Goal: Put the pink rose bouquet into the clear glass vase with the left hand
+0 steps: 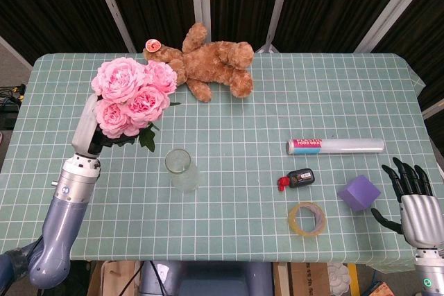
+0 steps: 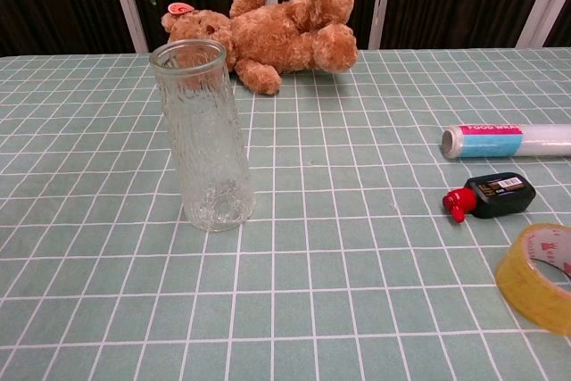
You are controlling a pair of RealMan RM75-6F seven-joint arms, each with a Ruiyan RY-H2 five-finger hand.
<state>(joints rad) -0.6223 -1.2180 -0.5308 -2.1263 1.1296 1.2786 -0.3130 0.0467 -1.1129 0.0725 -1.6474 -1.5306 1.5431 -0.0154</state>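
- On the roll of food wrap, you can make out pink-and-blue printing at its left end; the head view suggests "FOOD WRAP", but the letters are too small for you to be sure.
- On the small black bottle with a red cap, you see a white label with tiny print, unreadable.
- On the teddy bear's ear, a round tag bears a mark you cannot read.

Pink rose bouquet raised beside upright, empty glass vase
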